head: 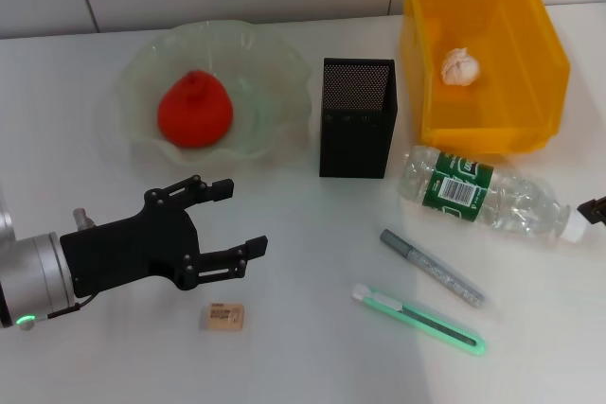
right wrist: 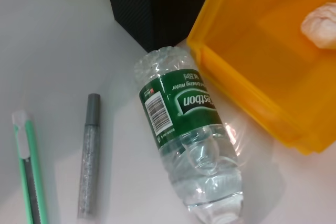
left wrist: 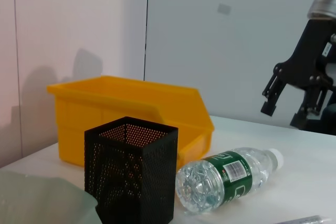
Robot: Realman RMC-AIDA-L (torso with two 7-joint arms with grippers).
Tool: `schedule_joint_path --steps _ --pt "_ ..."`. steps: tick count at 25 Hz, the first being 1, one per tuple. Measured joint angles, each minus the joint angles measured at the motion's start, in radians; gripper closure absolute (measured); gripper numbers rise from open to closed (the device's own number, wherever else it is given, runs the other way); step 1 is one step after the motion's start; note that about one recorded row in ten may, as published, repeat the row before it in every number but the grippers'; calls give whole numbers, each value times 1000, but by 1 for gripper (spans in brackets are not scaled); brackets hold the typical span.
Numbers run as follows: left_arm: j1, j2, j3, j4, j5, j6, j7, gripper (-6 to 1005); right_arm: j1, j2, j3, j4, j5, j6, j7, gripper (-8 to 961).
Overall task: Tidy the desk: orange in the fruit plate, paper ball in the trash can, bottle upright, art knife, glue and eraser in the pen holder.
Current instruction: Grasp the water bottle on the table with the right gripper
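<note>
The orange (head: 194, 109) lies in the glass fruit plate (head: 275, 63). The paper ball (head: 459, 66) sits inside the yellow trash can (head: 540, 63). Beside the black mesh pen holder (head: 355, 118), the bottle (head: 483, 194) lies on its side. In front of it are the grey glue stick (head: 431, 267) and the green art knife (head: 421, 321). The eraser (head: 222, 316) rests just below my left gripper (head: 242, 218), which hovers open and holds nothing. My right gripper (left wrist: 284, 114) hangs open above the table near the bottle's cap (left wrist: 274, 157).
The trash can (right wrist: 262, 51) stands close against the bottle (right wrist: 189, 129), with the pen holder (right wrist: 152, 3) at the bottle's base end. Glue stick (right wrist: 89, 156) and art knife (right wrist: 29, 171) lie side by side. A white wall closes the back of the table.
</note>
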Motion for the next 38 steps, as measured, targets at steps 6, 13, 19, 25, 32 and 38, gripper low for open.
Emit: schedule_joint_path --steps 6,13,19,25,32,38 --pt "7 -1 -5 -1 0 -6 4 137 8 2 -68 115 -47 115 -3 185" --pt "10 -1 -2 -2 0 -19 6 137 14 2 -91 229 -43 191 -19 185" --pt "10 -1 2 -2 0 -30 7 137 16 3 -140 279 -43 241 -14 185" --pt "10 -1 2 -2 0 -29 7 137 19 3 -170 305 -42 263 -12 185" --pt "16 -1 3 -2 0 -22 6 137 27 3 -171 327 -44 267 -11 186" --pt "16 -1 3 -2 0 -21 6 137 30 3 -174 342 -48 289 -10 384"
